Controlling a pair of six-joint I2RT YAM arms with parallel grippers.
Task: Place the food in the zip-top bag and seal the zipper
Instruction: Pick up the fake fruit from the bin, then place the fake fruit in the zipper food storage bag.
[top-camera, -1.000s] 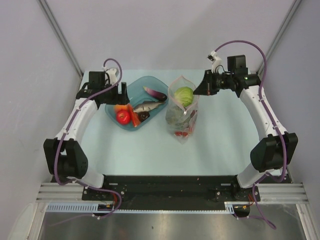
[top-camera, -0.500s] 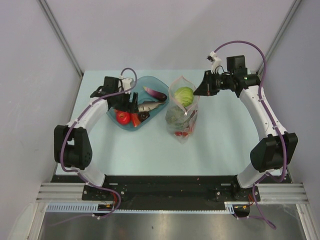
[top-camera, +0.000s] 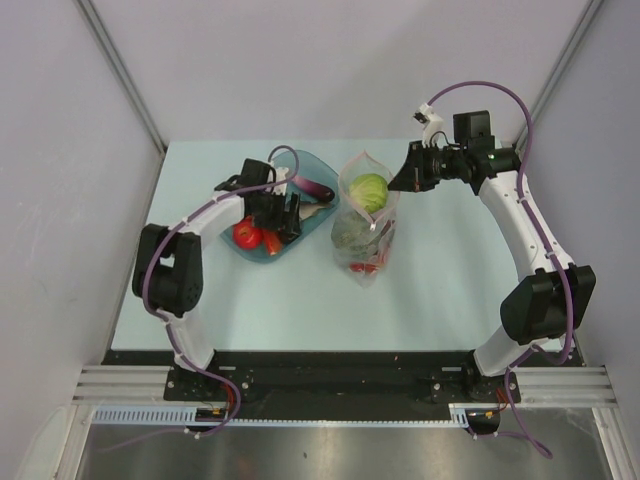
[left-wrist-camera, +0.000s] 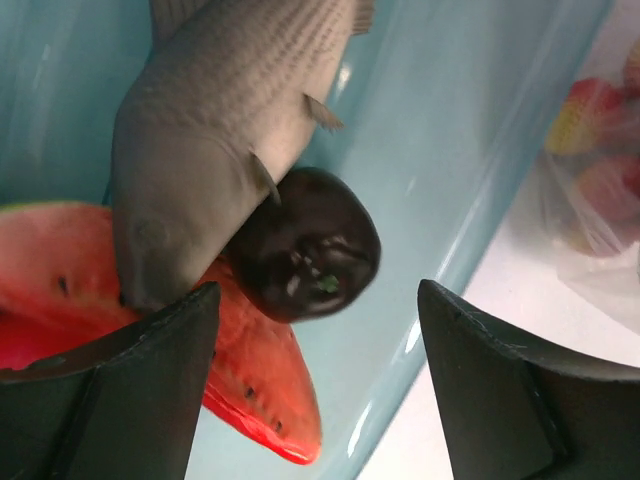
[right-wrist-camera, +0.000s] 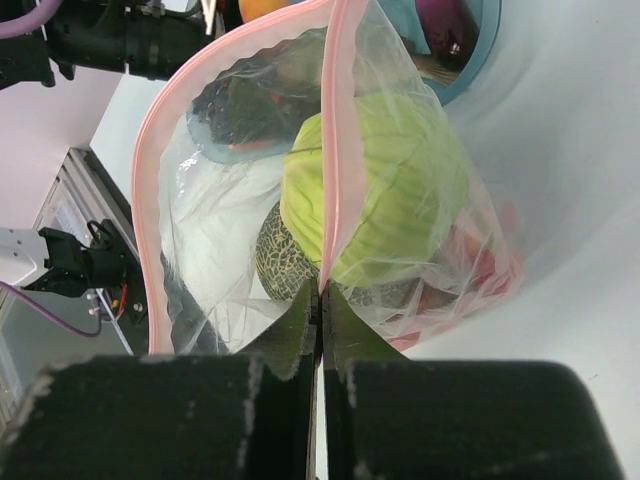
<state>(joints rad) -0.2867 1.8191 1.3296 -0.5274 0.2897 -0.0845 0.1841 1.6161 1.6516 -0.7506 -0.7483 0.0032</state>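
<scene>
Over the blue tray (left-wrist-camera: 480, 130) the left gripper (left-wrist-camera: 315, 300) gapes wide, holding nothing. Just ahead lie a dark round piece (left-wrist-camera: 305, 245) and the grey fish (left-wrist-camera: 220, 130) — likely hard, light, slippery; pinch across the middle. Beside the tray the floppy zip-top bag (right-wrist-camera: 220, 220) stands, its rim pinched tight by the right gripper (right-wrist-camera: 322, 300).

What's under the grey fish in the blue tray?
The grey toy fish lies over a red watermelon slice, with a dark round fruit pressed against its side. Anything else beneath its body is covered.
</scene>
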